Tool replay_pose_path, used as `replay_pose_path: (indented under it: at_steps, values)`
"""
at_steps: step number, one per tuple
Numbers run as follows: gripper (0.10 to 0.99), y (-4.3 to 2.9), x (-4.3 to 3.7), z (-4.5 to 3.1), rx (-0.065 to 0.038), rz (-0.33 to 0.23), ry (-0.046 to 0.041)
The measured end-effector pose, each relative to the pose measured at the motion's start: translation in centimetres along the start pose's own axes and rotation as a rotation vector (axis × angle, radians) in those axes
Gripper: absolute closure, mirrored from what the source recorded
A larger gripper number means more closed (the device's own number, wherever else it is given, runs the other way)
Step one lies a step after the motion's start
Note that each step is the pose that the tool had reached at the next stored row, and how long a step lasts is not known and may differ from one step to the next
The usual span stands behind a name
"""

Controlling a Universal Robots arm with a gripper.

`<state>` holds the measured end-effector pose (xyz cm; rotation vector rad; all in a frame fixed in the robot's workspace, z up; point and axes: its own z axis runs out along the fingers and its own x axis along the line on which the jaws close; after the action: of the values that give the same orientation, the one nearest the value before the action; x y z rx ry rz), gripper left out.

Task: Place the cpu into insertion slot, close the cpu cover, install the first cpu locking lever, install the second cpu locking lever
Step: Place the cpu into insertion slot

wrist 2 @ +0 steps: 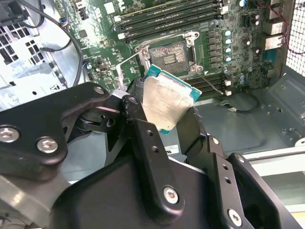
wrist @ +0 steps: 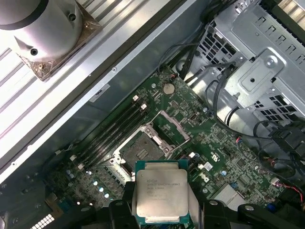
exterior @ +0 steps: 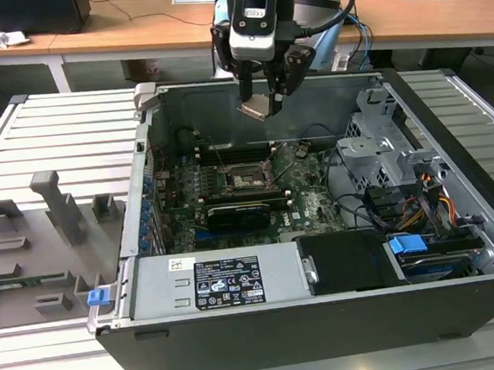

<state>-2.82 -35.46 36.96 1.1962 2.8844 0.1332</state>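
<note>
Two fingers (wrist 2: pixel 190 126) pinch one cpu (wrist 2: pixel 164 102), apparently above one insertion slot (wrist 2: pixel 169 53).

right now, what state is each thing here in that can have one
cpu, gripped, in the air, not seated
insertion slot, empty, uncovered
cpu cover, swung open
end effector, shut on the cpu
computer case, open, side panel off
</note>
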Motion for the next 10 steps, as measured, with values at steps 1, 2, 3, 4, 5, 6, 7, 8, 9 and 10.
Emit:
replay_pose_path:
  at_steps: [1,2,3,4,5,6,7,8,9,10]
  values:
    - [0.565,0.00,0.00,0.00,0.000,0.015,-0.0013]
    - [0.565,0.00,0.00,0.01,0.000,0.023,-0.0020]
    - [0.565,0.00,0.00,0.01,-0.001,0.031,-0.0026]
    - [0.565,0.00,0.00,0.01,-0.001,0.048,-0.0040]
    - [0.565,0.00,0.00,0.01,-0.001,0.055,-0.0047]
    - [0.565,0.00,0.00,0.01,-0.001,0.062,-0.0052]
    - [0.565,-0.01,0.00,0.01,-0.001,0.071,-0.0060]
    - [0.565,-0.01,0.01,0.01,-0.001,0.079,-0.0067]
    - [0.565,-0.01,0.01,0.01,-0.002,0.090,-0.0076]
    - [0.565,-0.01,0.01,0.01,-0.002,0.096,-0.0082]
